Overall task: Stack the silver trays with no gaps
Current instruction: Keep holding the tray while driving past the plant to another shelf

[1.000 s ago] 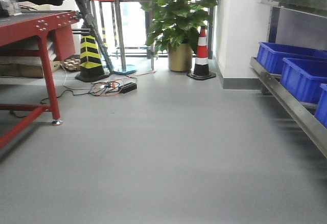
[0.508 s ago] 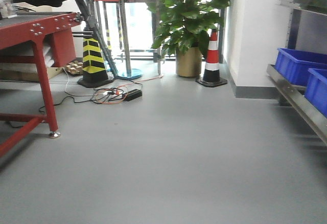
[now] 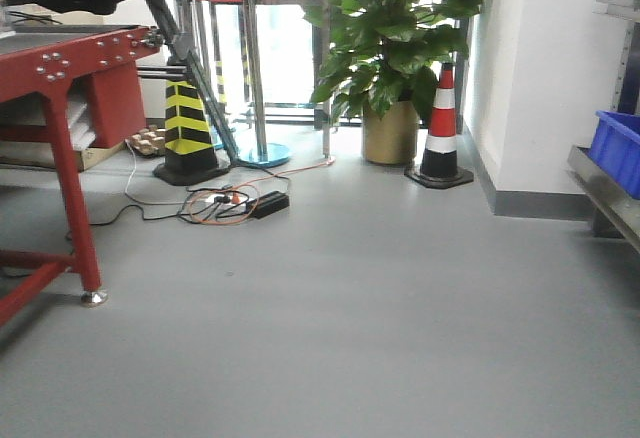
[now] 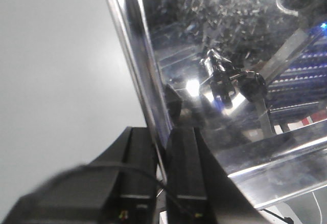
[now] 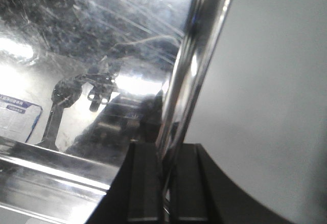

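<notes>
Over the room's grey floor (image 3: 350, 348) a silver tray (image 4: 219, 40) is held up, the left gripper (image 4: 161, 132) pinching a tray rim, the right gripper (image 5: 164, 151) pinching a rim that may or may not be the same tray's, presumably to carry it level for stacking.

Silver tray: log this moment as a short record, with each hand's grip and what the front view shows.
left hand: shut on the rim of the silver tray, one finger on each side
right hand: shut on a silver tray rim in the same way
same tray in both hands: cannot tell
second tray: none in view
front view: red table, potted plant, blue bin; no tray or arm visible
</notes>
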Available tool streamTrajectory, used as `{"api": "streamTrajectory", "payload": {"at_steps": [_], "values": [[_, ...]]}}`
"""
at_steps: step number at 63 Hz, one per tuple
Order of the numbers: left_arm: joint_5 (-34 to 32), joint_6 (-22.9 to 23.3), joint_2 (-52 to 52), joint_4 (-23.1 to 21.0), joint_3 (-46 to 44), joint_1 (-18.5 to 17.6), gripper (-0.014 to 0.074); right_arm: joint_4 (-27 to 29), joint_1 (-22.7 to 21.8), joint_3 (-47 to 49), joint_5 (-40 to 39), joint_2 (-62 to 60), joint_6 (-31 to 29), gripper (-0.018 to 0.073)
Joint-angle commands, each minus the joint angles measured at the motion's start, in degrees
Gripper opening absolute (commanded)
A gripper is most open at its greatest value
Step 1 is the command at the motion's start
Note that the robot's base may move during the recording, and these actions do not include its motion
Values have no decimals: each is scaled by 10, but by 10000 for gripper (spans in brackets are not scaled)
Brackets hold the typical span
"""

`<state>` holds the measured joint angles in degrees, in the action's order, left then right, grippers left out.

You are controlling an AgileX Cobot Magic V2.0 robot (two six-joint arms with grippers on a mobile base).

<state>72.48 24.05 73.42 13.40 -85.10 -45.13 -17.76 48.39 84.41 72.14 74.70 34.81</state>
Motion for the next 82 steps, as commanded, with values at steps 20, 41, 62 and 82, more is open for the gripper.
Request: {"api": "streamTrajectory", "payload": {"at_steps": [20,41,62,82], "values": [[-39,-17,-13,-26,-21,-11,-48,2,7,16,-4,-10,-17,61],[-39,-17,-13,-26,-21,-11,-48,2,7,16,-5,-10,-17,61],[-39,-17,-13,-26,-21,-11,-48,2,7,16,-5,-10,-17,61],[-39,-17,-13,-30,-21,-11,-48,1,7,16,-4,-10,-17,61]]}}
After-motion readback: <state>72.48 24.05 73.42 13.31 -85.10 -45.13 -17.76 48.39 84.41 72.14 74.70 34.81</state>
